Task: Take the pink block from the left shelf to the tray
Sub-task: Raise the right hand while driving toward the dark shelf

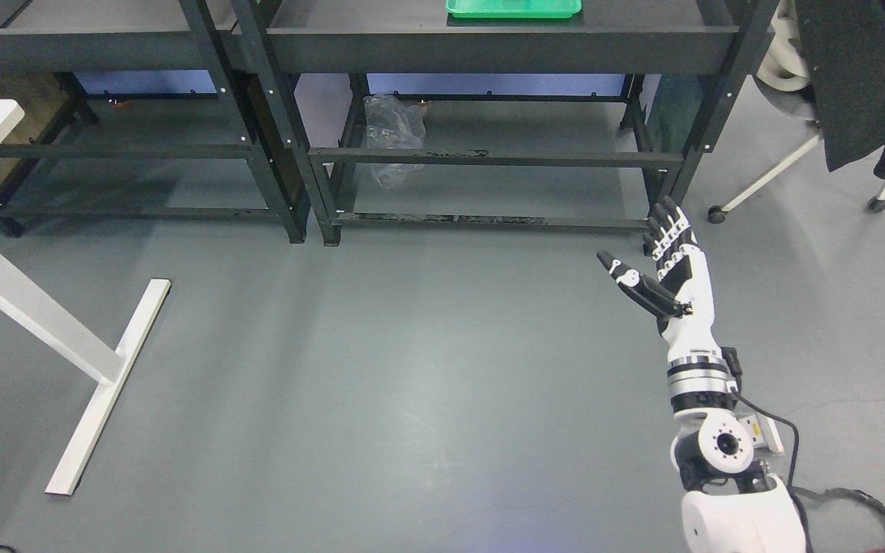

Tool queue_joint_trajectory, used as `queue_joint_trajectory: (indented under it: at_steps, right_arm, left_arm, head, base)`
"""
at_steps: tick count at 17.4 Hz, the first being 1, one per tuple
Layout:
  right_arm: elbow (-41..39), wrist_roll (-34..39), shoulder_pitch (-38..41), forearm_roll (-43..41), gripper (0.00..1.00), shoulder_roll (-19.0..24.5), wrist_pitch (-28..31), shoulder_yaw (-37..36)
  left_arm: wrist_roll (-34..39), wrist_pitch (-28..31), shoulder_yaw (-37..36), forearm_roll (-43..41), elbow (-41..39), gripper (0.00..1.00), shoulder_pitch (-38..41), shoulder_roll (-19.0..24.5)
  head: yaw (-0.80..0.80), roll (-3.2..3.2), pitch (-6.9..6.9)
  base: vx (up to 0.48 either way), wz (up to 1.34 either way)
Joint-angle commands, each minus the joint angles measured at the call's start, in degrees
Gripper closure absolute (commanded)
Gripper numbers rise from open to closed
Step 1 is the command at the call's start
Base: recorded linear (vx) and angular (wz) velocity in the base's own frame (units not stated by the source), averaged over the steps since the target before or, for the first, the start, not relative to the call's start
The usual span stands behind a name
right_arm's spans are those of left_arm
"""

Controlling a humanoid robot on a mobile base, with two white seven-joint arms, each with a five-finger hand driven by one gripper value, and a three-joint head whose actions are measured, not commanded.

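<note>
- Reaching up from the lower right, the right hand point(669, 265) is held over the grey floor point(412, 384) with fingers straight, thumb splayed wide, holding nothing.
- No pink block shows in this view, so its place and long axis cannot be told.
- A green tray point(513, 9) lies on the top board of the right shelf point(504, 38), cut by the upper edge; its contents cannot be told.
- A left shelf point(89, 38) stands beside it.
- Crumpled clear plastic point(392, 130) lies under the right shelf.
</note>
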Motion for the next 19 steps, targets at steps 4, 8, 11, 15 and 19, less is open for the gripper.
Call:
queue_joint_trajectory:
  at_steps: [4, 8, 11, 15, 19]
  right_arm:
    - [-1.91, -12.07, 0.47, 13.25, 0.00, -1.00, -5.76, 0.48]
    - [-2.00, -8.92, 0.30, 13.25, 0.00, -1.00, -4.00, 0.48]
    - [-2.00, -8.20, -0.06, 16.56, 0.00, -1.00, 2.75, 0.04]
    - [-2.61, -3.57, -0.06, 24.94, 0.00, -1.00, 2.25, 0.04]
    - [-2.35, 1.56, -0.67, 23.97, 0.01, -1.00, 2.77, -1.98]
  left_arm:
    - [0.00, -0.02, -0.01, 0.00, -1.00, 0.00, 0.97, 1.00]
    - [0.00, -0.02, -0.01, 0.00, -1.00, 0.00, 0.97, 1.00]
    - [0.00, -0.02, -0.01, 0.00, -1.00, 0.00, 0.97, 1.00]
    - [0.00, -0.02, -0.01, 0.00, -1.00, 0.00, 0.97, 1.00]
    - [0.00, -0.02, -0.01, 0.00, -1.00, 0.00, 0.97, 1.00]
  head:
    - [0.00, 0.00, 0.00]
    - [0.00, 0.00, 0.00]
    - [0.00, 0.00, 0.00]
    - [0.00, 0.00, 0.00]
    - [0.00, 0.00, 0.00]
  base:
    - [0.000, 0.00]
    - [0.023, 0.00]
    - [0.060, -0.02]
    - [0.102, -0.01]
    - [0.112, -0.04]
